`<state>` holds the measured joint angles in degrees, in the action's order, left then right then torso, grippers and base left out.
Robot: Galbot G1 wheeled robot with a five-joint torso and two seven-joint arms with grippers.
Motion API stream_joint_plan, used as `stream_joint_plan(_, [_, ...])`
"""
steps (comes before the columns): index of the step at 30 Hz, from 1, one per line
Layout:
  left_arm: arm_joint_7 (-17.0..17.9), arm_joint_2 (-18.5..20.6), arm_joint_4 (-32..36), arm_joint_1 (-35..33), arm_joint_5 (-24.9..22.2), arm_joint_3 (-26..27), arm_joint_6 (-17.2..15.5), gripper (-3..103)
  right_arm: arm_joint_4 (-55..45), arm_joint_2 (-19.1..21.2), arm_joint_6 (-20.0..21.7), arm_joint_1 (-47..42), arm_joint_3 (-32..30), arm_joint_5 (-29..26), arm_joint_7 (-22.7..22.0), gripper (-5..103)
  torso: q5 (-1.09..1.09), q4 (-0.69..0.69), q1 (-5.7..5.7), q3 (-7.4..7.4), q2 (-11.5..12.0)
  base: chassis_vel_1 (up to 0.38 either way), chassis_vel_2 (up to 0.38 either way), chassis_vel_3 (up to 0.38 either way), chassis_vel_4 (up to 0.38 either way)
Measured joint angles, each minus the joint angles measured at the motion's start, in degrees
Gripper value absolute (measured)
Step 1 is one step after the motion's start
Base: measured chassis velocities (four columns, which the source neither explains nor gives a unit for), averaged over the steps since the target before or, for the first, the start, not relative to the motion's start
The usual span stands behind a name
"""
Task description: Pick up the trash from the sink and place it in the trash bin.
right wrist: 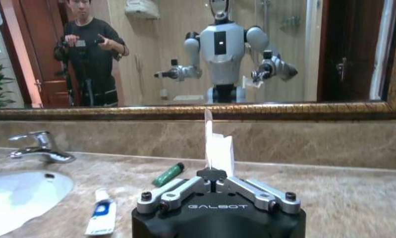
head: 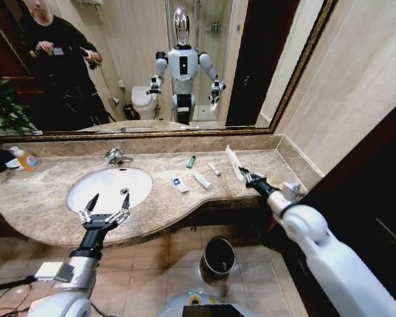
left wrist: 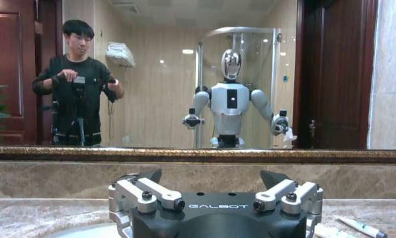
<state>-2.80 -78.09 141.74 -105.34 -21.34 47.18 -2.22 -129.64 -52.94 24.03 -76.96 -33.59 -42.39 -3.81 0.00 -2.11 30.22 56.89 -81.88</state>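
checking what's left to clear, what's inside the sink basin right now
The sink shows bare white bowl, no trash visible. The open left claw hovers over its front rim and covers part of it. The packets and green tube lie on the counter beside it.

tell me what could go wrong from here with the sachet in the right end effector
1. The right end effector pinches the white sachet only by its lower edge, so the thin piece standing up might slip out on the way to the bin.
2. The bin sits on the floor below the counter edge, so a drop released too early could land on the marble or tiles.
3. The left end effector hovers open at the sink rim and might clip it.
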Motion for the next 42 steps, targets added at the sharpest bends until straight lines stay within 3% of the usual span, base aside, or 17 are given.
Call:
stream_joint_plan(6, [0.0,0.0,0.0,0.0,0.0,0.0,0.0,100,-7.19,-4.2,-0.6,-11.01,-4.85,1.74,0.66,0,-0.02,0.0,0.0,0.0,0.0,0.0,0.0,0.0,0.0])
stream_joint_plan(12, [0.0,0.0,0.0,0.0,0.0,0.0,0.0,100,-8.81,-8.36,-4.57,-21.55,-6.93,6.14,2.51,0,-0.01,0.01,0.0,0.0,0.0,0.0,0.0,0.0,0.0])
stream_joint_plan(15, [0.0,0.0,0.0,0.0,-0.01,0.0,0.0,100,-8.57,-10.81,-7.54,-28.43,-8.87,6.84,5.84,0,-0.03,0.01,0.0,0.0,-0.01,0.0,0.0,0.0,0.0])
stream_joint_plan(19, [0.0,0.0,0.0,0.0,0.0,0.0,0.0,100,-5.16,-13.26,-10.21,-31.02,-8.58,8.86,10.07,0,-0.01,0.0,0.0,0.0,0.0,0.0,0.0,0.0,0.0])
stream_joint_plan(24, [0.0,0.0,0.0,0.0,0.0,0.0,0.0,100,2.73,-15.78,-13.18,-30.42,-5.99,13.43,16.23,0,0.0,0.0,0.01,0.01,0.0,0.0,0.0,0.0,0.0])
stream_joint_plan(26, [0.0,0.0,0.0,0.0,0.0,0.0,0.0,100,9.84,-17.98,-15.78,-28.82,-4.26,19.51,19.59,0,0.0,-0.01,0.01,0.01,0.0,0.0,0.0,0.0,0.0])
stream_joint_plan(31, [0.0,0.0,0.0,0.0,0.0,0.0,0.0,100,19.41,-21.22,-18.45,-26.2,-1.85,23.97,19.87,0,-0.01,0.0,0.01,0.01,0.0,0.0,0.0,0.0,0.0])
stream_joint_plan(34, [0.0,0.0,0.0,0.0,0.0,0.0,0.0,100,31.89,-23.32,-21.27,-20.66,0.08,26.25,20.14,0,0.0,0.01,0.01,0.01,-0.01,0.0,0.0,0.0,0.0])
stream_joint_plan(42, [-0.02,0.0,0.0,0.0,0.0,-0.01,0.0,100,44.26,-21.93,-21.36,-11.62,2.95,26.21,18.5,0,-0.02,-0.01,0.02,0.01,0.0,0.0,0.0,0.0,0.0])
